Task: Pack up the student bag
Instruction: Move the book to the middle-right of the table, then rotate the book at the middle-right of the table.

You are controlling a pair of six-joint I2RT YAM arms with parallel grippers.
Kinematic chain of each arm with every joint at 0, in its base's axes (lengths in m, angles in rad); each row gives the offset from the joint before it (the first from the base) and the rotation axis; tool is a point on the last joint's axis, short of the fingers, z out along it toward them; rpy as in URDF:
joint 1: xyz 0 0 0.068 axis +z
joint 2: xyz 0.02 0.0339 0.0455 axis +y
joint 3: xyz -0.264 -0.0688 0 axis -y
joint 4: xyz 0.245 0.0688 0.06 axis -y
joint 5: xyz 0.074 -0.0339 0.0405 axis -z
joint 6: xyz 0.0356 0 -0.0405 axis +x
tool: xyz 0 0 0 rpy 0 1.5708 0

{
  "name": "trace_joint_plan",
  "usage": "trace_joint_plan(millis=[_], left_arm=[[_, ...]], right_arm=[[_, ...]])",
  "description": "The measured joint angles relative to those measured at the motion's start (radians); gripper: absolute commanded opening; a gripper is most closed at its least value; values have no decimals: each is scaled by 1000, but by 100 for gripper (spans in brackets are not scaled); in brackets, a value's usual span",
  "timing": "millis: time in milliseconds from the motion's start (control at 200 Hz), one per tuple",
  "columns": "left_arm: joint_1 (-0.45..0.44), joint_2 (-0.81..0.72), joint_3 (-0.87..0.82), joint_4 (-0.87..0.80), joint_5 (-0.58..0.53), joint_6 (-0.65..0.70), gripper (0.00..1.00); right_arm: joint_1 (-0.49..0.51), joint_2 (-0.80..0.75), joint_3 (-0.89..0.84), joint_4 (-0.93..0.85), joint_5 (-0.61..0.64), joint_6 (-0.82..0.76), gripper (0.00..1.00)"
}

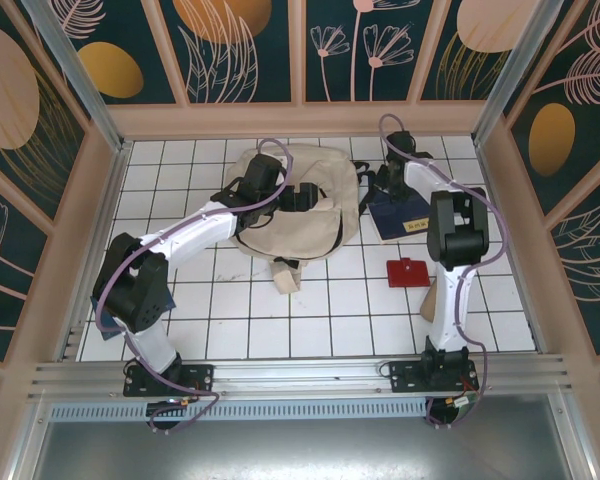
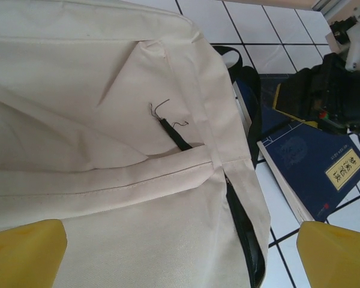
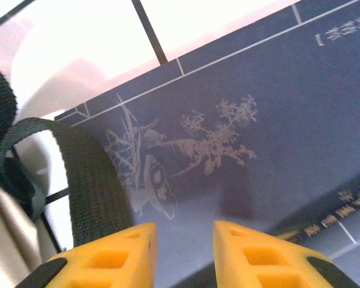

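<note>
The student bag [image 1: 317, 165] lies at the far middle of the tiled bench [image 1: 280, 320]. The left hand [image 2: 180, 258] hangs over it, fingers spread wide. The right hand [image 3: 183, 255] is above a navy book [image 3: 258, 120] just right of the bag, its 2 fingers narrowly parted, pinching nothing.

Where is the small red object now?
Top view: the red object lies on the table's right side, near the navy book, left of the right arm.

Navy book [image 1: 395, 218], flat red item [image 1: 408, 272]
</note>
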Motion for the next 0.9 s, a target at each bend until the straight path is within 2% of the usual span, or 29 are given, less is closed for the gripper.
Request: trace_joint_plan(millis=[140,400,535,671,901], left_arm=[[0,0,0,-1,-2,0,98],[0,8,14,-18,39,0,98],[-5,41,54,-23,92,-6,96],[-48,101,117,-23,139,-26,93],[-181,246,233,-23,196,-56,85]], right_arm=[[25,-29,-75,35,10,-10,30],[82,-294,-479,95,-47,-12,32],[80,-411,-582,81,-78,11,45],[35,-562,-628,80,-69,62,52],[-148,-756,-767,47,-7,162,59]])
